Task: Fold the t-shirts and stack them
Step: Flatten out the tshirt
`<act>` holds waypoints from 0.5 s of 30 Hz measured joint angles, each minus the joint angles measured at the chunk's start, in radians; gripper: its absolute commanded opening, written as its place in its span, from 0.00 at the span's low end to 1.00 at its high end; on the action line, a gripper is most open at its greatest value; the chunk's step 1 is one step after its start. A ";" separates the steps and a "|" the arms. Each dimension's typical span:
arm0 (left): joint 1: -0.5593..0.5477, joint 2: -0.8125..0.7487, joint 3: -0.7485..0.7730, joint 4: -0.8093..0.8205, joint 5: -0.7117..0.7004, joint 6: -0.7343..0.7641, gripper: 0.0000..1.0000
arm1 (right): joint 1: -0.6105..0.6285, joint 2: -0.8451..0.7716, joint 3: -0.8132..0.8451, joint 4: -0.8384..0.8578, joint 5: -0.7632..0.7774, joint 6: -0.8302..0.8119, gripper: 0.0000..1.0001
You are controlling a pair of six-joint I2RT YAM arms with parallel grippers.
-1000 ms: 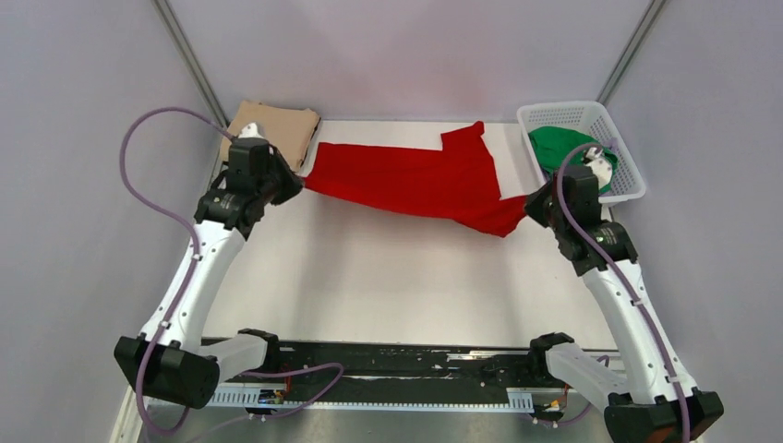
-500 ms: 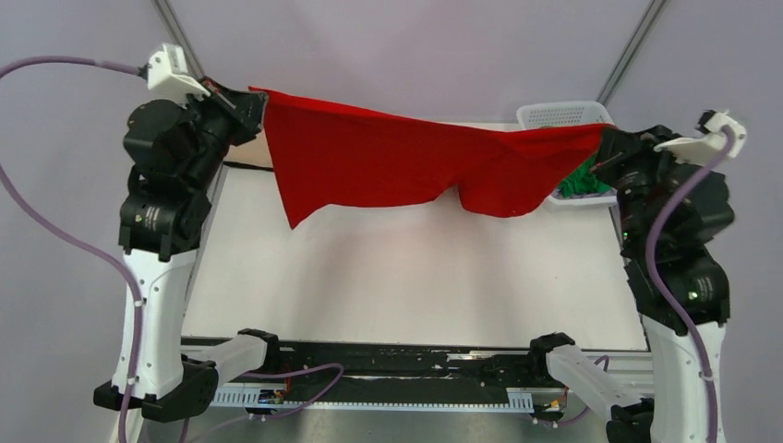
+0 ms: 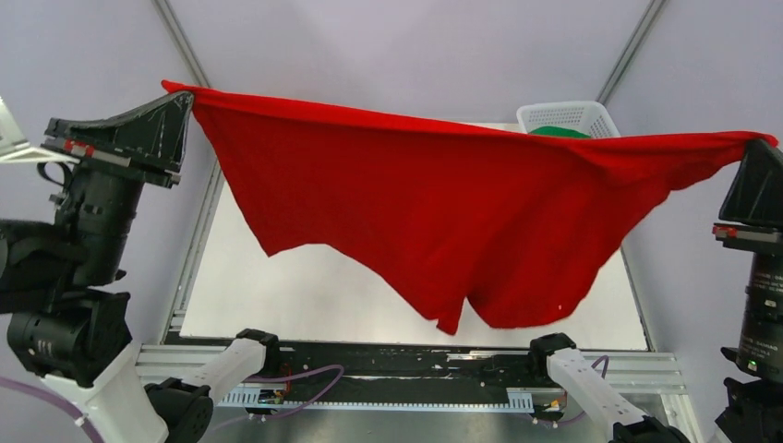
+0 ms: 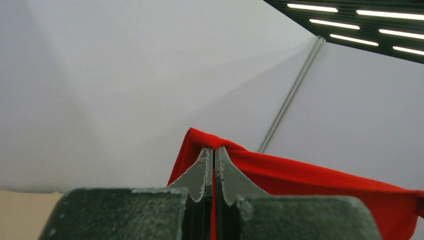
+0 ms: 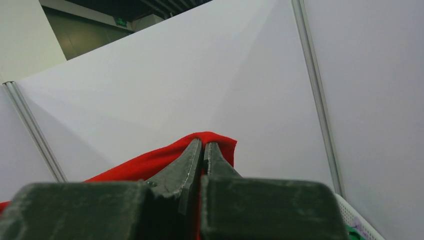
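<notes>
White table point(image 3: 277, 291), soft red t-shirt point(image 3: 434, 203) aloft, left jaws, right jaws pinching it

Top external: fixed, high and behind the arm bases, facing forward and down over the surface point(image 3: 305, 295). Wide view, both arms in frame.

Left wrist: mounted on the left hand point(image 4: 214, 151), sighting along its fingers point(image 4: 200, 172). Very near, tilted up at the wall panels point(image 4: 125, 75) and ceiling lights point(image 4: 370, 22).

Right wrist: same mounting on the right hand point(image 5: 204, 145), also angled up.

Shared: all three see the red t-shirt point(image 3: 443, 212), the wrist views only one pinched corner each. Right wrist and top views both catch the white basket point(image 3: 563, 115).
</notes>
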 measured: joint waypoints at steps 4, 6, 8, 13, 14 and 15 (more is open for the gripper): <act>0.000 -0.052 -0.026 0.007 0.018 0.001 0.00 | 0.000 -0.005 0.014 0.016 -0.004 -0.027 0.00; 0.000 -0.063 -0.061 0.015 0.017 0.002 0.00 | 0.000 -0.002 -0.008 0.014 0.000 -0.039 0.00; 0.000 -0.066 -0.113 0.029 0.008 0.002 0.00 | 0.000 0.004 -0.042 0.018 0.011 -0.053 0.00; 0.000 -0.038 -0.342 0.065 -0.084 0.008 0.01 | 0.000 0.042 -0.241 0.085 0.047 -0.082 0.00; 0.000 -0.024 -0.397 0.076 -0.109 0.012 0.01 | 0.000 0.053 -0.294 0.100 0.056 -0.081 0.00; 0.000 -0.003 -0.444 0.083 -0.133 0.017 0.01 | 0.000 0.068 -0.370 0.127 0.069 -0.079 0.00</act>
